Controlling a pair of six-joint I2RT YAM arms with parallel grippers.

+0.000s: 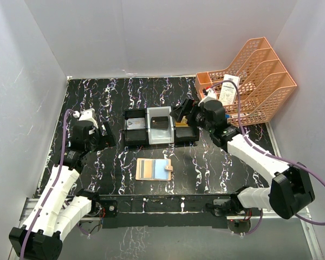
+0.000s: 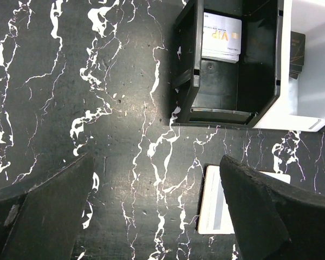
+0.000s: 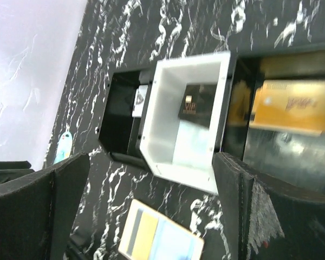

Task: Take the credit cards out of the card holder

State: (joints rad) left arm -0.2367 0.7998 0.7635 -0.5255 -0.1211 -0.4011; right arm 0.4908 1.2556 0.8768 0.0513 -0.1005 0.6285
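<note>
The tan card holder lies open and flat on the black marbled table, in front of the tray. Its left half shows a tan-yellow panel with a grey stripe, its right half is pale blue. It also shows in the right wrist view and, at its edge, in the left wrist view. A silvery card, a black card and a gold card lie in the tray's three compartments. My left gripper is open and empty, left of the tray. My right gripper is open and empty above the tray's right end.
The black-and-grey three-compartment tray stands mid-table. An orange file rack holding a white receipt stands at the back right. White walls close in the table on three sides.
</note>
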